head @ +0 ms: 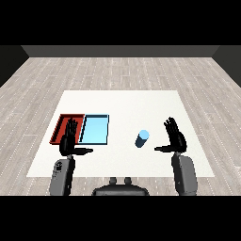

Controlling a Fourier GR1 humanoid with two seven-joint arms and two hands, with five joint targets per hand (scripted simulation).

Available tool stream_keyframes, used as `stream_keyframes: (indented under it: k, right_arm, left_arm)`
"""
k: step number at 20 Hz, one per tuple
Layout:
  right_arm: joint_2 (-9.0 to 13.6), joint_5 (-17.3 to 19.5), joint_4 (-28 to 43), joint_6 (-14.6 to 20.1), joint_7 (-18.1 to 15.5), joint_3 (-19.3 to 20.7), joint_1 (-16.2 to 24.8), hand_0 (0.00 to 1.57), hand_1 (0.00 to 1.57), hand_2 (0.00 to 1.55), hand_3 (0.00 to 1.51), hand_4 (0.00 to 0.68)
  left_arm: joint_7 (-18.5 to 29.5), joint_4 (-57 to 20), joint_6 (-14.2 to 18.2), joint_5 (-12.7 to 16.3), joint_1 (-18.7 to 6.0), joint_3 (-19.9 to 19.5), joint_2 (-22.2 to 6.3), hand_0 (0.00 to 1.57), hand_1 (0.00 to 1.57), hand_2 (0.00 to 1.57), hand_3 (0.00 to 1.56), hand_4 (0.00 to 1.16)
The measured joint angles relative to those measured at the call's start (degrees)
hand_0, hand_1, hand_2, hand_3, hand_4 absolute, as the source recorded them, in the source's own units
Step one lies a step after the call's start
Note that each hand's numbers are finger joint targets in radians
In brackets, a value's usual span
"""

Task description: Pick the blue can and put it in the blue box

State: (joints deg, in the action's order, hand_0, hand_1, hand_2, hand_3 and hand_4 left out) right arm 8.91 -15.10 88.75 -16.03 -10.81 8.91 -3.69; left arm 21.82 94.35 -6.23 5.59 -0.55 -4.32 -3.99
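- Fingers of right hand (pixel 175 138) straight and spread, thumb out toward blue can (pixel 142 139); nothing held.
- Left hand (pixel 68 140) fingers also straight, apart, over near edge of red tray (pixel 60 124).
- Can stands upright on white table (pixel 132 101), just beyond right thumb tip, apart from it; blue tray (pixel 95 130) lies betw. can and left hand.
- Prob. light, rigid, smooth-sided, may slip or tip; best wrap round mid-body from the side.

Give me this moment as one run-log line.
stage: pre-grasp | blue can: upright on table, right of blue tray | right hand: open, beside can, apart | left hand: open, holding nothing
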Motion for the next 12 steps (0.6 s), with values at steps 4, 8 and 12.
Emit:
stream_keyframes:
  k: [4,8,12]
  right_arm:
    - [-1.28,-0.45,0.51,0.19,0.66,-0.62,0.11,0.00,0.00,0.00,0.00,0.000]
    - [-2.42,-0.99,-0.99,0.95,1.66,-1.02,-1.21,0.00,0.00,0.00,0.00,0.000]
    - [-4.88,-0.35,-3.74,2.78,0.98,-2.25,-2.86,0.00,0.00,0.00,0.00,0.000]
  left_arm:
    - [0.21,-0.33,-0.31,0.42,-0.55,-0.50,-0.20,0.00,0.00,0.00,0.00,0.00]
    - [-0.37,-0.64,-0.63,1.13,-1.26,-0.95,-0.30,0.00,0.00,0.00,0.00,0.00]
    - [-0.88,1.71,-0.35,0.96,0.89,-0.08,0.46,0.00,0.00,0.00,0.00,0.00]
